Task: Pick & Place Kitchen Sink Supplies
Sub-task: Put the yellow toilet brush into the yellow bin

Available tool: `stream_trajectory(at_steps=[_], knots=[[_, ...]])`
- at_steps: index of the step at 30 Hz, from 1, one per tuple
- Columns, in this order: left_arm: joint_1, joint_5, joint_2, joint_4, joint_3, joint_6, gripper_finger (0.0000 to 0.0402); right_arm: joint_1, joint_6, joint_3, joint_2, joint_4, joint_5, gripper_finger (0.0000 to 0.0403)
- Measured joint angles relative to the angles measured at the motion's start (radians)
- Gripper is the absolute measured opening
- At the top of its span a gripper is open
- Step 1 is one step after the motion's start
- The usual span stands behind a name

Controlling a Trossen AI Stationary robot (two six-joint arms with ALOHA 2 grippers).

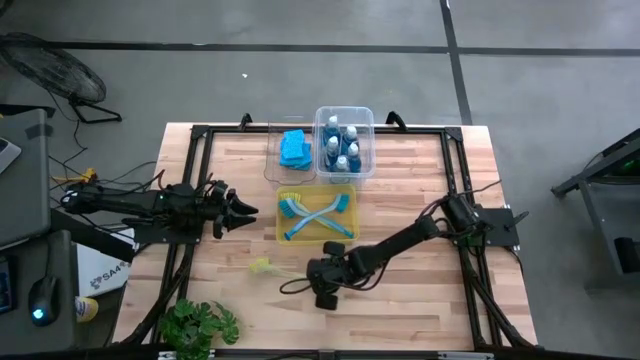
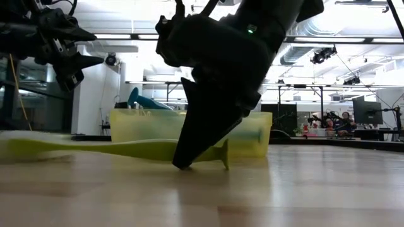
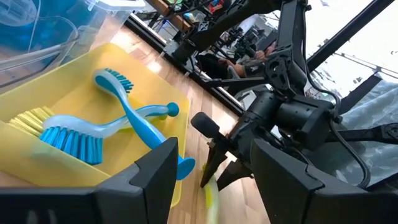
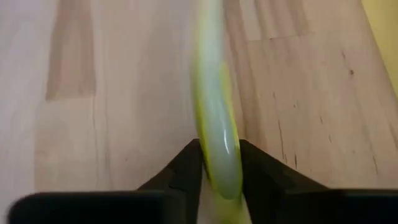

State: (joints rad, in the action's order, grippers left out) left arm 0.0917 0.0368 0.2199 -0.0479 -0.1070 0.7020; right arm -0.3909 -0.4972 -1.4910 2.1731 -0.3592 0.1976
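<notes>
Right gripper [image 1: 318, 283] was down at the table, near the front edge and just in front of the yellow plastic bin [image 1: 281, 222]. Its 2 fingers [image 4: 180, 171] sat narrow on either side of the handle of the yellow-green long-handled dish brush [image 1: 268, 267], touching it in the right wrist view; I'd call it gripped or nearly so.

The brush lay flat on the wooden table [image 1: 420, 300], not in any bin. Its head pointed toward the left arm's side; the handle ran back to the right gripper, so the long axis lay roughly across the table, parallel to the bin's front wall. Fingers crossed the handle near its end, so the head would likely sag on lift.

The bin already held 2 blue dish brushes [image 1: 318, 215], crossed. It was just behind the brush: a short carry.

Left gripper [image 1: 243, 211] hovered beside the bin's left wall, partly open, empty.
</notes>
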Motion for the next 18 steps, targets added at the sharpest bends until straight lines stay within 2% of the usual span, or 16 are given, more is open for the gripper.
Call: stream_trajectory(at_steps=[3, 10, 18], knots=[[0.000, 0.000, 0.000, -0.001, 0.000, 0.000, 0.0197, 0.001, -0.043, 0.000, 0.000, 0.001, -0.021, 0.0066], [0.000, 0.000, 0.000, -0.001, -0.001, 0.000, 0.0197, -0.007, -0.104, 0.002, -0.029, -0.005, -0.110, 0.0066], [0.000, 0.000, 0.000, -0.002, -0.001, 0.000, 0.0197, -0.038, -0.133, 0.002, -0.171, -0.050, -0.067, 0.0066]])
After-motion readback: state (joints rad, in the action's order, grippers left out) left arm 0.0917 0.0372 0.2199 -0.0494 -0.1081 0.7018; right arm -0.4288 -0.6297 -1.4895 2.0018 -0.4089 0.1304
